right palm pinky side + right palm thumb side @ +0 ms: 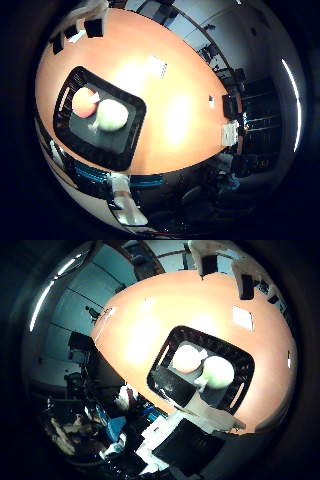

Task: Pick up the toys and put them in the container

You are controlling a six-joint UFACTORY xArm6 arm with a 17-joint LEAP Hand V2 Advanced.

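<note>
Two toys lie in the black container on the orange tabletop.

Little-finger side view: an orange ball (83, 102) and a pale round toy (113, 115) lie touching inside the container (134, 134), well below the palm. Thumb side view: parts of the hand (222, 257) show beyond the tabletop (145, 325); whether the fingers are clenched or released, I cannot tell.

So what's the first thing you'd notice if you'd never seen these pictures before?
Probably the black container sitting on the big orange table, because it stands out so darkly. Two round toys lie inside it side by side: an orange toy and a white toy. Parts of the hand poke in at the edge, above the table.
</note>
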